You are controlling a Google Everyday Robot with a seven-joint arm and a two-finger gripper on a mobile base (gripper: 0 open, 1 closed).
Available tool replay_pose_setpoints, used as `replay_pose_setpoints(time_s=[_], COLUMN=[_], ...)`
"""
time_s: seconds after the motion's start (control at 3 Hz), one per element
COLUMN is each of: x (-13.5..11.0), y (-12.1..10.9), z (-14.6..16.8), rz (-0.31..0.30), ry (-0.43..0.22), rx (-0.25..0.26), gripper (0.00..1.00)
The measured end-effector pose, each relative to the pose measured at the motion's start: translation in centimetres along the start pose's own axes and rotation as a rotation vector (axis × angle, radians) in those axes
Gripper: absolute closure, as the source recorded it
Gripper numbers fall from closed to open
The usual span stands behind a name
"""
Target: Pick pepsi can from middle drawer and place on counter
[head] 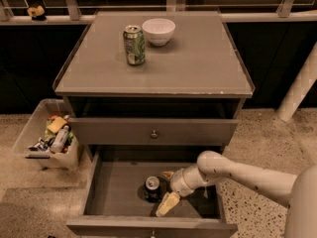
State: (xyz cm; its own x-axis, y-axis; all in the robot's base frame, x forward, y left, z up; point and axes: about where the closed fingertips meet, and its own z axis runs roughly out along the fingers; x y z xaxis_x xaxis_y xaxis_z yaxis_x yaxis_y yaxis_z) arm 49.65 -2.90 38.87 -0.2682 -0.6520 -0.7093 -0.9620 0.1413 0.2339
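Pepsi can (152,188) stands in middle drawer (114,188), gripper (167,190) fingers (168,204) splayed just beside it.

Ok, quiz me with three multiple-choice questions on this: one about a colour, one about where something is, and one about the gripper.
1. What colour is the bowl on the counter?
A white
B red
C black

2. Where is the pepsi can?
A in the bowl
B in the drawer
C on the counter

3. How is the gripper?
A open, down in the drawer just right of the pepsi can
B shut on the bowl
C shut on the pepsi can, above the counter

Answers:
1 A: the bowl is plainly white against the grey top.
2 B: the pepsi can stands upright on the floor of the open drawer.
3 A: the fingers are spread apart at the pepsi can's right side, and nothing is lifted.
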Motion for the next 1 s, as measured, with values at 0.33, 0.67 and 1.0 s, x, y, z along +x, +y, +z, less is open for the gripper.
replay_pose_setpoints(time_s=[0.33,0.67,1.0], x=[0.1,0.0,-1.6], y=[0.5,0.0,0.0], z=[0.2,1.1,3.4], rz=[0.000,-0.004,-0.058], ry=[0.003,-0.008,-0.017], rx=[-0.009,-0.024,-0.084], gripper=[0.00,0.00,0.00])
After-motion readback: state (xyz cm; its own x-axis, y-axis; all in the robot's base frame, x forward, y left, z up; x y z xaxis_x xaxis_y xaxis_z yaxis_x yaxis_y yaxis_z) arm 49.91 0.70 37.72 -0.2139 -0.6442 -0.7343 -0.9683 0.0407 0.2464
